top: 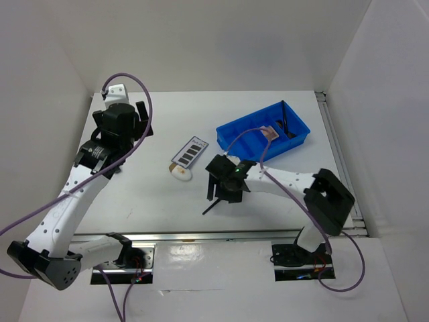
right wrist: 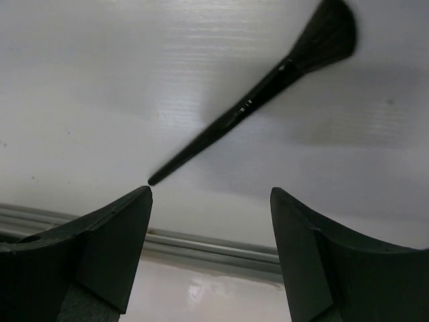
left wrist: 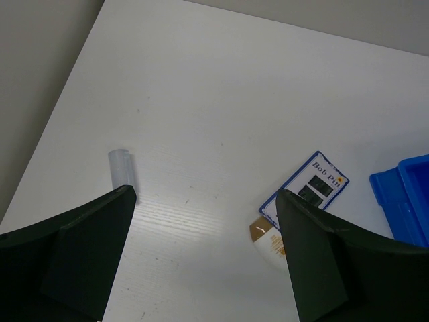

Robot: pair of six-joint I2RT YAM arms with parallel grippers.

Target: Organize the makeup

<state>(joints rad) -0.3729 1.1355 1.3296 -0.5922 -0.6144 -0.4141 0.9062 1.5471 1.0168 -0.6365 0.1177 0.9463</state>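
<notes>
1. The left gripper (left wrist: 206,194) hangs wide open and empty at the far left; leave it parked.
2. The bobby-pin card (top: 190,151) and the sponge (top: 181,173) just beside it wait mid-table.
3. The brush (right wrist: 249,106) lies flat on the table (top: 154,201) under the right gripper (right wrist: 211,190), whose fingers stand apart, holding nothing. Centre them across the handle, lower, then close.
4. Carry it to the blue tray (top: 295,137), beside the second brush (top: 285,117).

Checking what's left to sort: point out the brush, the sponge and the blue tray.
brush (right wrist: 247,102), right wrist view, middle of its handle.
sponge (top: 180,174), top view, its white body.
blue tray (top: 247,117), top view, its far-left rim.
</notes>
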